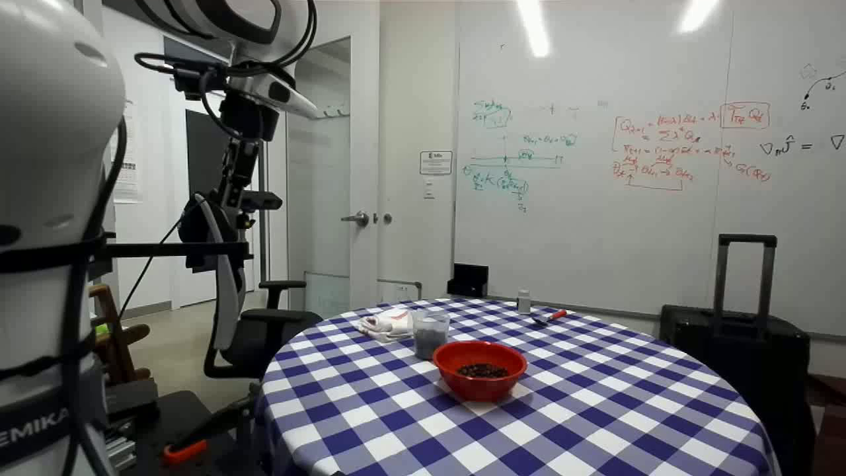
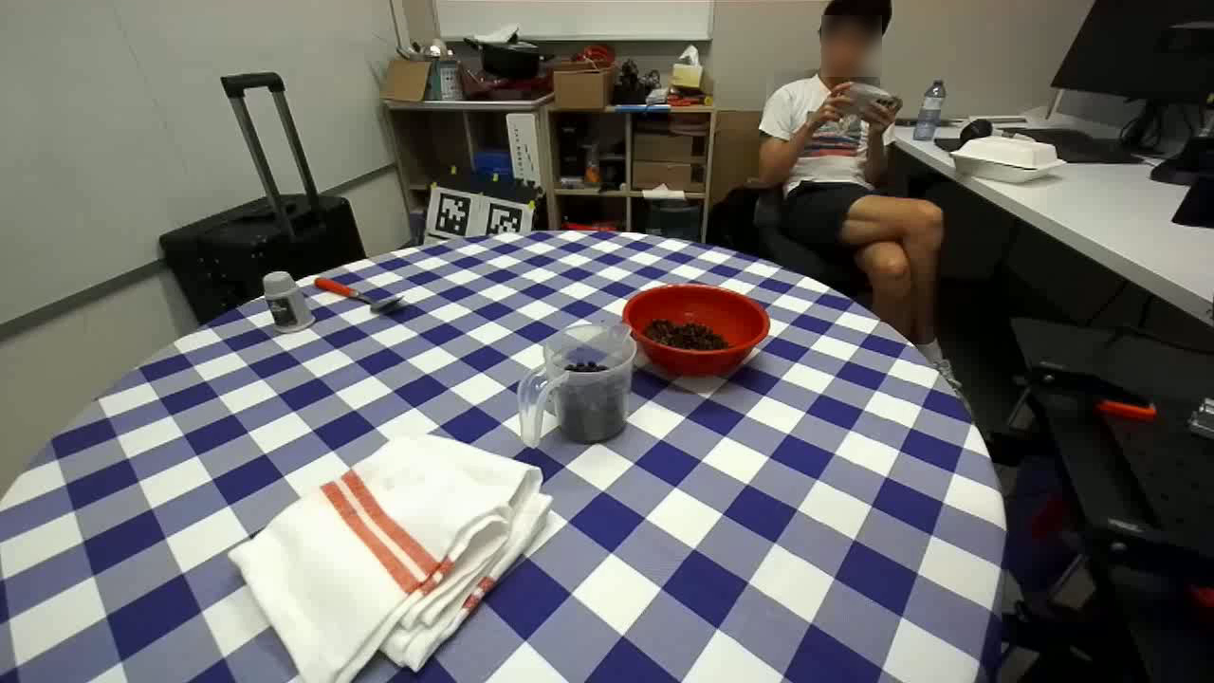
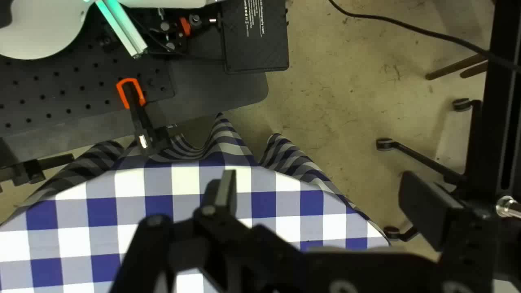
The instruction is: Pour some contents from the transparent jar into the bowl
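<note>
Whitish see-through jar (image 2: pixel 593 396): upright on the checked tablecloth (image 2: pixel 759 531), lower than the jaws and well apart from them; we see dark bits (image 2: pixel 585 367) inside.
Red bowl (image 2: pixel 707 360): also lower than the jaws, just beside the jar, holding dark brown pieces (image 2: pixel 685 335); whether jar and bowl touch, we cannot tell.
Gripper (image 3: pixel 317 191): jaws spread wide, tablecloth and floor (image 3: pixel 325 97) showing between and beyond them.
White towel (image 2: pixel 379 550): folded, red-striped, lower than the jaws, near the jar.
Shaker (image 2: pixel 287 305): well apart from the jaws, near a red-handled spoon (image 2: pixel 358 295); its dark label is too small for us.
Robot arm (image 1: pixel 46 317): white lower part, below the jaws, where we read "EMIKA".
Black box (image 3: pixel 254 38): beyond the fingertips; we make out "LED Photography".
Whiteboard (image 1: pixel 562 244): well apart from the jaws; formulas in green, red and black, a red "Q" among them.
Sign (image 1: pixel 436 163): well apart from the jaws, its lettering too small for us.
</note>
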Robot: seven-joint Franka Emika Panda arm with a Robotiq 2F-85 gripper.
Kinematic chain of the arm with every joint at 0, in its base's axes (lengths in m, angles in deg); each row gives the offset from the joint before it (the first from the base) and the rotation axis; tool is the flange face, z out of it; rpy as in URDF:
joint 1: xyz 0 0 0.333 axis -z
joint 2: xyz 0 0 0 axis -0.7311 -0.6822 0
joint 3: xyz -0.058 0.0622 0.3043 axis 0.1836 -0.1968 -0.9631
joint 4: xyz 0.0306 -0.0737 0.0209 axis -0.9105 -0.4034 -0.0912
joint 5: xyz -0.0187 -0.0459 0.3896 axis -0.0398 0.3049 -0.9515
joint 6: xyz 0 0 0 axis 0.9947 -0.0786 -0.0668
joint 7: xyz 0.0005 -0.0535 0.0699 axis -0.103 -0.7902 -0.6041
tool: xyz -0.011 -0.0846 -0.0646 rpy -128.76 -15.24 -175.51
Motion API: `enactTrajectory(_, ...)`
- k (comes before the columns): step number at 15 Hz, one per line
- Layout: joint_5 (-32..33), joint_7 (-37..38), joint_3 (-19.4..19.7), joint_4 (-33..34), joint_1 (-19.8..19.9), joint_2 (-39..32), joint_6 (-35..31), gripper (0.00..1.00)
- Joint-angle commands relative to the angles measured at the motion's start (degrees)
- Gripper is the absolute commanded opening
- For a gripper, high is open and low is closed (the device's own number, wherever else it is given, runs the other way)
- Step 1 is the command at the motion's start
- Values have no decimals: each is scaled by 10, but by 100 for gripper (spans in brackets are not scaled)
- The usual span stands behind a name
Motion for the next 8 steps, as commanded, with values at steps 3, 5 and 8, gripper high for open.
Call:
enactTrajectory(3, 10, 1, -12, 4, 12, -2, 3, 100)
enactTrajectory(5, 21, -14, -13, 7, 16, -11, -11, 100)
enactTrajectory(8, 81, -49, -13, 30, 32, -50, -19, 100)
